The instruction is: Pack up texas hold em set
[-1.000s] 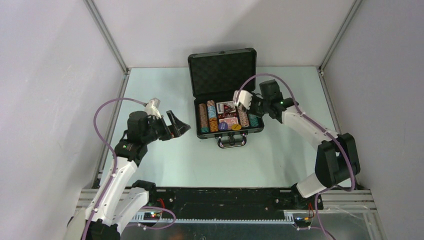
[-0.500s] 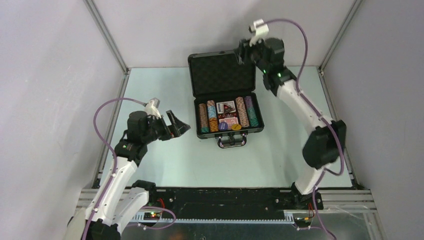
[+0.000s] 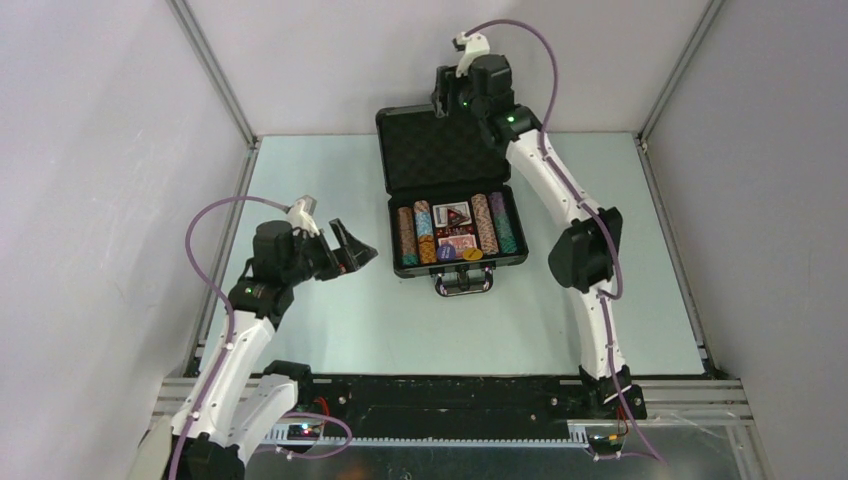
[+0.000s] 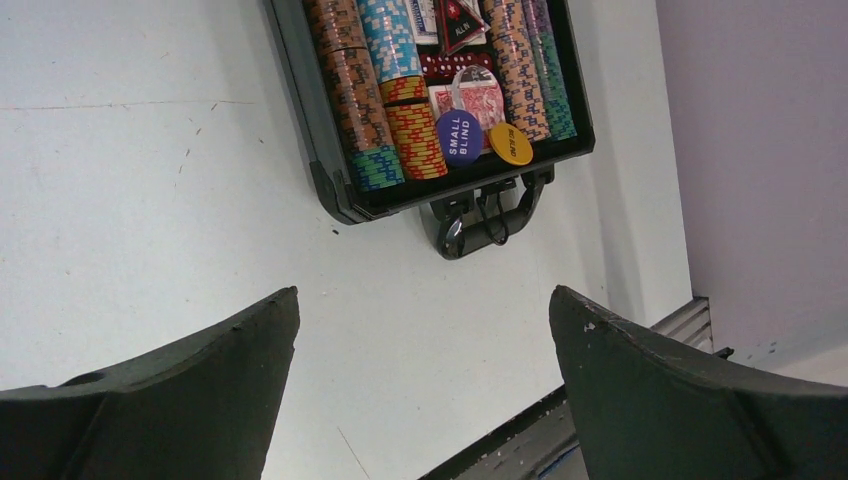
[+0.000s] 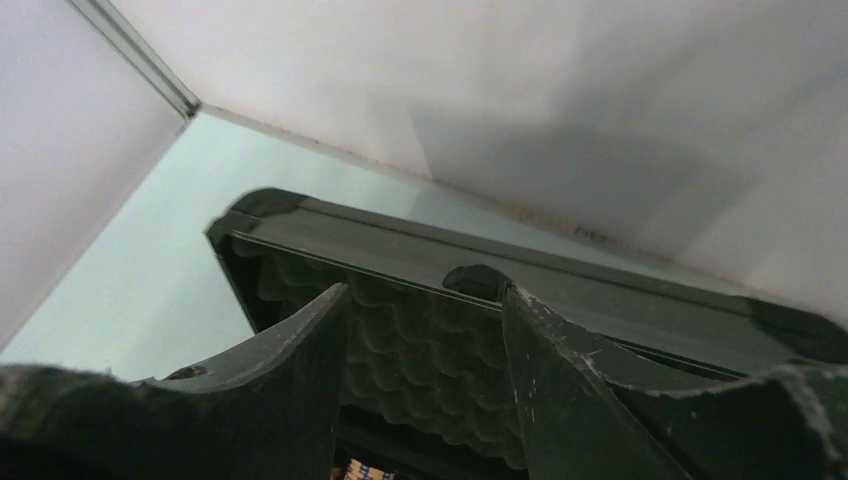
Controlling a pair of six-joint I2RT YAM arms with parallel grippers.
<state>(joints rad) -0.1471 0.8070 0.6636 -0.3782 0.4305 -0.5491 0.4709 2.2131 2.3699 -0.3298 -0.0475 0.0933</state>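
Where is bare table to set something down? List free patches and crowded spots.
Free: the table between the handle of the case and the arm bases; the far left corner beside the lid. Narrower: beyond the right arm's elbow. Crowded: inside the case, and the lid's top by the right gripper.

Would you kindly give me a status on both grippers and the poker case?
Left gripper open, hovering left of case. Right gripper open at top edge of raised lid. Chips seated inside; nothing blocking.
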